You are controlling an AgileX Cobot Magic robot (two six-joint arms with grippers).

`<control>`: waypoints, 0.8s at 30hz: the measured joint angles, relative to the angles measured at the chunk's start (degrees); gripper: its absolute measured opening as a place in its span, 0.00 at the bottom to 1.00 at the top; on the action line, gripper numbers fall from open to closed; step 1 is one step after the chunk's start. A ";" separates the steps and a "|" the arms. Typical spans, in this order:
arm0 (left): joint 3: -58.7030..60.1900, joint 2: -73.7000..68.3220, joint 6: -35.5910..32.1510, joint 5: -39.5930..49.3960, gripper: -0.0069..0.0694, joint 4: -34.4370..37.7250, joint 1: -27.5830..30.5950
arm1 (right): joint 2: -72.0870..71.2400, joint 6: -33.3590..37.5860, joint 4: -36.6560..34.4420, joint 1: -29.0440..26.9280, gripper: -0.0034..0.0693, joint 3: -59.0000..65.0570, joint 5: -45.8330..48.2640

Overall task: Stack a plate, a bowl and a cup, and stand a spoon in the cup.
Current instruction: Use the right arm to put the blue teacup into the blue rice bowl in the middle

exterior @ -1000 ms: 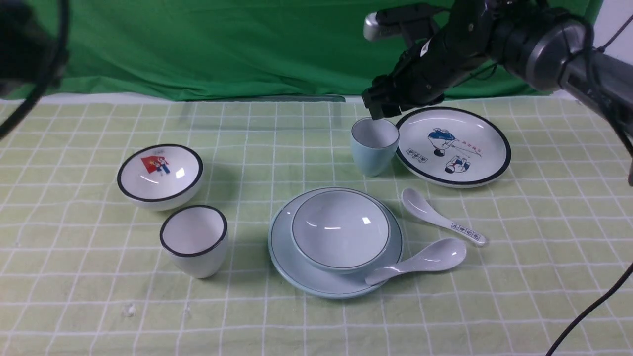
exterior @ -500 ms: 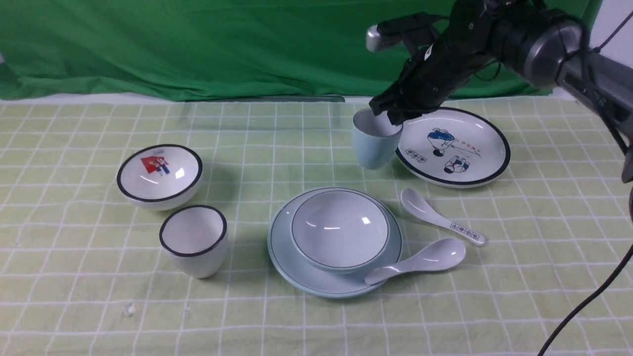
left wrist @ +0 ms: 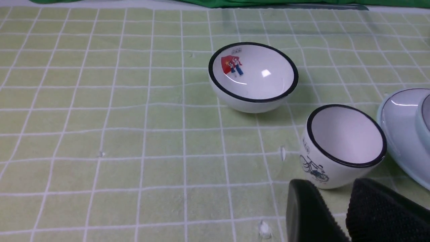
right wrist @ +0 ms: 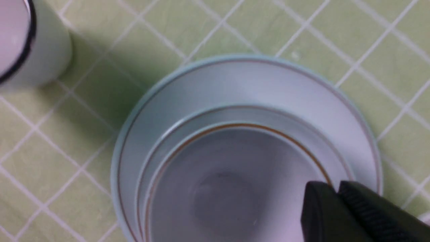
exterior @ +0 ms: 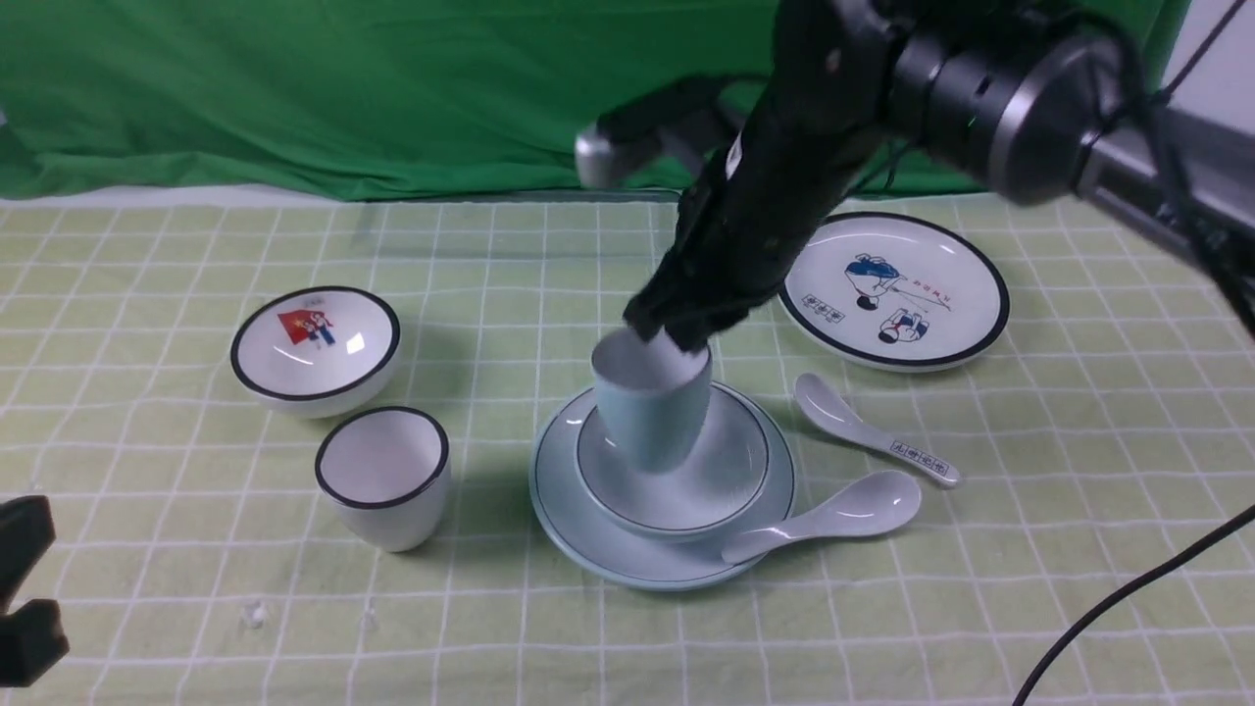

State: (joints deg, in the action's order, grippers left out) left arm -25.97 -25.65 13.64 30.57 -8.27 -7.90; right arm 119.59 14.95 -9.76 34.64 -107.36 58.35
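Right gripper (exterior: 677,338) is in the centre of the front view, jaws pinched nearly together on the rim of the cup (exterior: 652,417), one finger inside and one outside. I've got the cup upright and right over the bowl (exterior: 730,471); I can't tell whether its base touches the bottom of the bowl's hollow. The bowl sits in the plate (exterior: 559,505), centre of frame, a little low. The spoon (exterior: 843,510) lies just right of the plate, handle tip resting on the plate's rim. Left gripper (exterior: 25,588) is at the lower left corner, jaws partly apart with nothing between them, near the black-rimmed cup (exterior: 382,476). The marked spoon (exterior: 873,431) and cartoon plate (exterior: 897,289) are at right, the red-picture bowl (exterior: 316,343) at left
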 joint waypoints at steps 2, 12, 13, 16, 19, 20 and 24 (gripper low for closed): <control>0.00 0.00 0.00 0.00 0.29 0.70 0.00 | 0.23 0.06 2.07 0.81 0.14 2.17 -0.24; 0.00 0.00 0.00 0.06 0.30 2.63 0.00 | -0.11 0.07 3.77 1.15 0.40 3.54 -3.37; 0.00 0.00 0.00 0.12 0.30 2.70 0.00 | -0.11 0.11 3.77 1.15 0.43 3.59 -3.29; 0.00 0.00 0.00 0.38 0.30 3.05 0.00 | -0.11 0.11 3.77 1.15 0.47 3.70 -1.97; 0.00 0.00 0.00 0.38 0.30 3.23 0.00 | -0.11 0.06 3.77 1.15 0.47 3.70 -0.40; 0.00 0.00 0.05 0.38 0.30 3.36 0.00 | -0.11 -0.07 3.78 1.28 0.47 3.76 1.22; 0.00 0.00 0.05 0.38 0.31 3.41 0.00 | -0.19 0.03 4.09 1.55 0.49 3.76 3.15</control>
State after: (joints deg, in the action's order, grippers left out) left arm -25.97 -25.65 13.69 30.95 -4.86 -7.90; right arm 119.40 14.98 -5.68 36.19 -103.60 61.50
